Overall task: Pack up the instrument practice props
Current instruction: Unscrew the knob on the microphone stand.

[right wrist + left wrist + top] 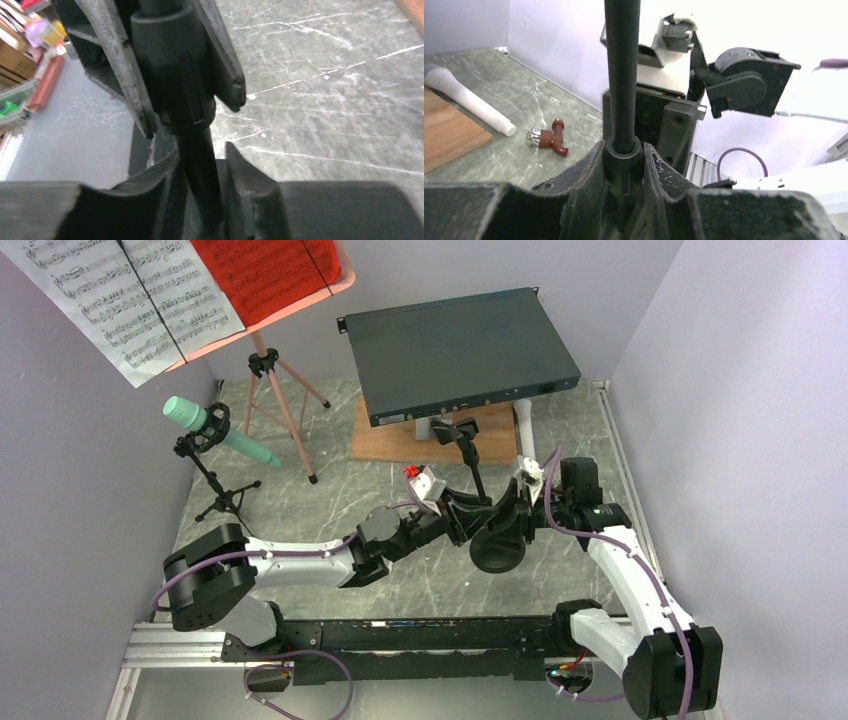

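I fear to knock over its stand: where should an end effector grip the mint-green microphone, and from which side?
Probably the bare tail of the mint-green microphone, right of the clip of its small black tripod stand, coming from the right. The slim tail sticks out free towards the arms; the head end is wider.

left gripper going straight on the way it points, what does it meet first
The mic stand pole clamped in the left gripper; right behind it, probably the right gripper, though depth is unclear.

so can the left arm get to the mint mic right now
Probably not yet: the left gripper is clamped on the other black mic stand, the one with the round base, so it must let go first.
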{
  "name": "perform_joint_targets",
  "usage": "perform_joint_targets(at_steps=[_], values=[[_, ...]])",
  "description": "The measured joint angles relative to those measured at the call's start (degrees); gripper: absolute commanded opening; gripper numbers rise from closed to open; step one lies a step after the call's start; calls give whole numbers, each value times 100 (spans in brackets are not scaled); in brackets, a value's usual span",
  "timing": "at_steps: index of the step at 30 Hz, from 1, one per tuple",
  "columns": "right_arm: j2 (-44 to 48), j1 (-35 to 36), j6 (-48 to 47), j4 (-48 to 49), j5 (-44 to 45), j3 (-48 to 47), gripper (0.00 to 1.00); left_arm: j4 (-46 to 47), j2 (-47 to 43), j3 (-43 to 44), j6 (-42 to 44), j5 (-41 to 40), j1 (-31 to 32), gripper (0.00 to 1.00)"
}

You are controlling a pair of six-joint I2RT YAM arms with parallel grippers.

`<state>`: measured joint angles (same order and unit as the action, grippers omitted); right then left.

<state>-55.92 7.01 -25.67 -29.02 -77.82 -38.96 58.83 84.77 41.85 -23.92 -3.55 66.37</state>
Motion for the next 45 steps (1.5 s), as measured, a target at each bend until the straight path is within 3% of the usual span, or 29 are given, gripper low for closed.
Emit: perform_joint_targets(at_steps=[1,5,8,16,17,19,21,23,25,28,33,37,40,45], values=[[-2,9,33,44,20,4,2,0,4,42,-37,-50,-2,0],[31,31,85,227,59,11,0,-74,20,103,-382,-409,-15,0],[111,33,376,321,457,15,0,-682,15,352,-745,-984,81,0],[361,66,1128,938,1482,24,0,-5431,297,2894,-2511,-3453,573,0],[382,90,1152,970,1517,24,0,-5722,343,3060,-2638,-3674,629,2],[402,125,1187,1008,1519,24,0,-5952,378,3171,-2752,-3963,715,20],[402,138,1200,1005,1467,28,0,-5934,378,3156,-2728,-4105,772,48],[402,127,1211,1001,1412,28,0,-5742,354,3064,-2452,-4087,796,67],[376,61,1215,990,1440,28,0,-5353,214,2820,-2046,-3871,837,83],[326,-44,1102,881,1419,28,0,-4651,-245,2151,-1246,-3276,927,99],[321,-70,754,651,1097,28,0,-3287,-1226,715,-221,-1624,732,97],[313,-87,479,474,787,28,0,-2411,-1534,-96,-243,-166,-129,97],[308,-94,323,420,586,28,0,-1847,-1469,-442,-284,450,-516,98],[308,-98,203,330,387,28,0,-1025,-1196,-549,-236,1128,-505,97]])
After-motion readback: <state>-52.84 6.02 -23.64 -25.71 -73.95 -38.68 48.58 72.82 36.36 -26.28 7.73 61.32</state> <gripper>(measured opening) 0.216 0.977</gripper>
